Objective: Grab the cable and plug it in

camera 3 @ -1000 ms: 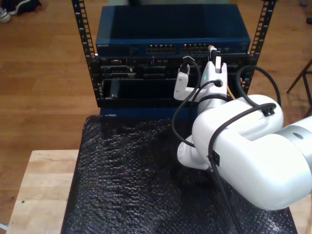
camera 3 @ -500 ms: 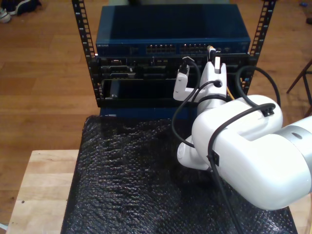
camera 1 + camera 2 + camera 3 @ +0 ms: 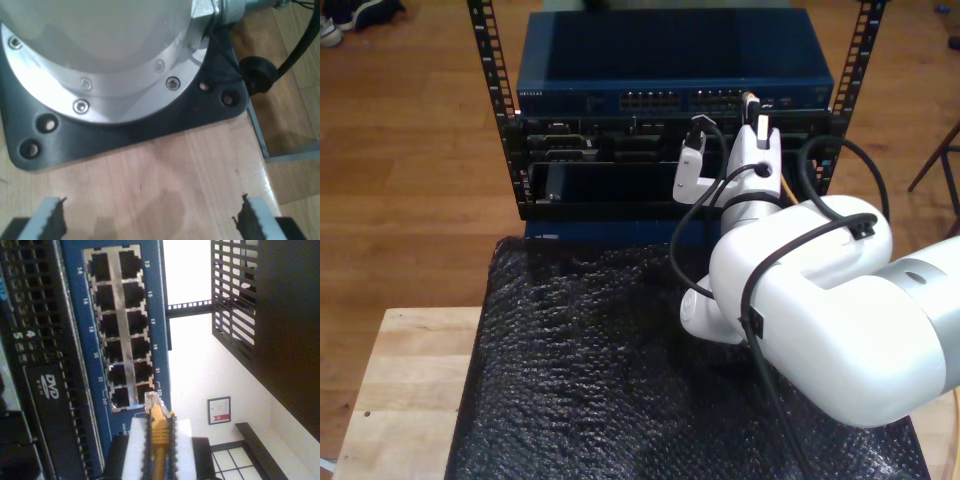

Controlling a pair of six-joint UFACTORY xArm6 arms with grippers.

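Clamping the yellow cable (image 3: 159,440), my second gripper (image 3: 158,447) holds its clear plug (image 3: 152,401) just short of the blue switch's (image 3: 112,330) lowest ports; the exterior view shows only gripper against rack (image 3: 495,110). My first gripper (image 3: 150,220), jaws wide apart, hovers empty over a wooden tabletop (image 3: 165,185) beside an arm's base plate (image 3: 150,117).

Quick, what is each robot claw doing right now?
My first gripper: open, jaws apart, holding nothing.
My second gripper: shut on the yellow cable, its plug at the switch's ports.
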